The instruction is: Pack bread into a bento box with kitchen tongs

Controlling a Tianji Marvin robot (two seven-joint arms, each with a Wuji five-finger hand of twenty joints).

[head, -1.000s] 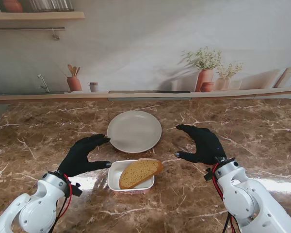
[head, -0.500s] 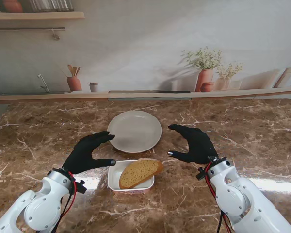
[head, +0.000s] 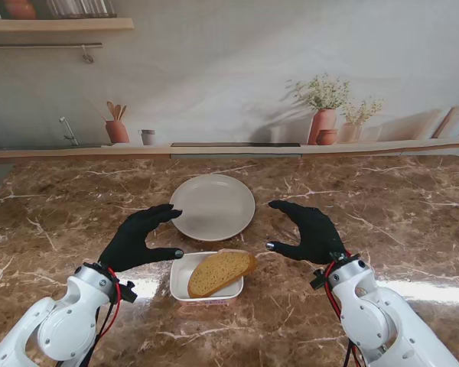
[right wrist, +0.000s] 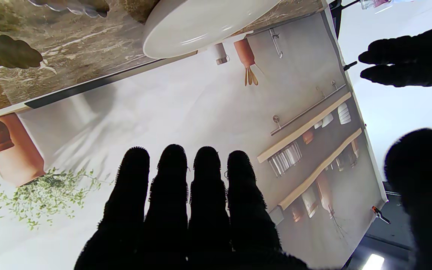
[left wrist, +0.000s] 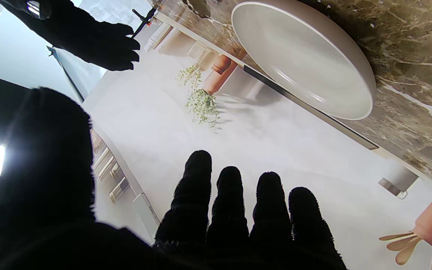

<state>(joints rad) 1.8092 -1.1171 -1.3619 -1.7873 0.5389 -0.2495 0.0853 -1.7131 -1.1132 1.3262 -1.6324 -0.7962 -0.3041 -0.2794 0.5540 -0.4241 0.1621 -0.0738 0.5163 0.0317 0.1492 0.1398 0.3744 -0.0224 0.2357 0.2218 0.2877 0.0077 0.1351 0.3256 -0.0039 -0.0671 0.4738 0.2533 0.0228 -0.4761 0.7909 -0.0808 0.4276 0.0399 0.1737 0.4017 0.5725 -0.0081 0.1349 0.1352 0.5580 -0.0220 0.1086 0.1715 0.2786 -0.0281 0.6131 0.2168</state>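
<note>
A brown slice of bread (head: 220, 272) lies tilted across the white bento box (head: 179, 284) near the table's front edge. My left hand (head: 138, 238) hovers just left of the box, fingers apart, holding nothing. My right hand (head: 307, 230) hovers to the right of the box, also open and bare. In the left wrist view my fingers (left wrist: 231, 210) point past the plate (left wrist: 306, 56). The right wrist view shows my fingers (right wrist: 186, 202) and the plate (right wrist: 201, 26). No tongs are visible in any view.
A round white plate (head: 212, 206) with nothing on it sits farther from me, between the two hands. The brown marble table (head: 413, 199) ends at a back ledge with terracotta pots and plants (head: 325, 115).
Both hands have drifted inward toward the box. The right hand moved left and its arm came nearer to me; the bread and box have not moved.
</note>
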